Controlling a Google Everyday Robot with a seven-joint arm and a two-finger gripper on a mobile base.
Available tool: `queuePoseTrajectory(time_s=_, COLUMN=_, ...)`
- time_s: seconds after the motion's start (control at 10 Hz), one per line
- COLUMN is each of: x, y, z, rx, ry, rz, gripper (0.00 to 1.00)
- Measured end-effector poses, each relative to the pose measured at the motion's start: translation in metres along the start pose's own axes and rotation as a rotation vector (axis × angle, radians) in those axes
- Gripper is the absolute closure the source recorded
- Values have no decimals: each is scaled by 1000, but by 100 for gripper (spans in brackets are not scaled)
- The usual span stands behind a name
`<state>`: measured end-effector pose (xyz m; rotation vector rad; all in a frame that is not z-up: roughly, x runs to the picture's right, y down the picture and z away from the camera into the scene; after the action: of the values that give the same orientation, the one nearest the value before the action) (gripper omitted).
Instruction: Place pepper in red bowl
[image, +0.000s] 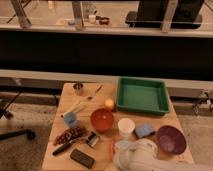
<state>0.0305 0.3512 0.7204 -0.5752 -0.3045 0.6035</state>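
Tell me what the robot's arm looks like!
The arm is whitish-grey, smooth and rounded, like chunky plastic shells joined together. Its hand is the pale end at the bottom of the view, just below the white cup. No cables or markings show.

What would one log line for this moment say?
pincer: at front edge of table, by pepper | pepper: outside red bowl | red bowl: empty
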Motion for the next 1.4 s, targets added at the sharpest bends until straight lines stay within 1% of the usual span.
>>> queuePoseTrajectory(time_s=0.4, x=3, y=-4, z=7, rx=2, ry=10, rz=5, gripper=20)
queuePoseTrajectory(time_s=0.5, x=4, y=-4, z=8, rx=3, ry=13, rz=4, gripper=25)
queuePoseTrajectory(time_s=0.7, x=5, y=-4, z=9, rx=3, ry=14, rz=3, gripper=41)
queuePoseTrajectory(time_s=0.8, x=4, y=-5, z=8, rx=6, ry=14, rz=1, gripper=45)
queuePoseTrajectory(time_s=1.1, x=2, y=-4, z=5, rx=7, ry=14, rz=1, gripper=45)
queuePoseTrajectory(time_s=1.2, x=2, y=-4, z=4, rx=6, ry=14, rz=-2, gripper=46)
queuePoseTrajectory(time_s=1.4, x=1, y=-3, z=2, rx=7, ry=13, rz=-6, gripper=62)
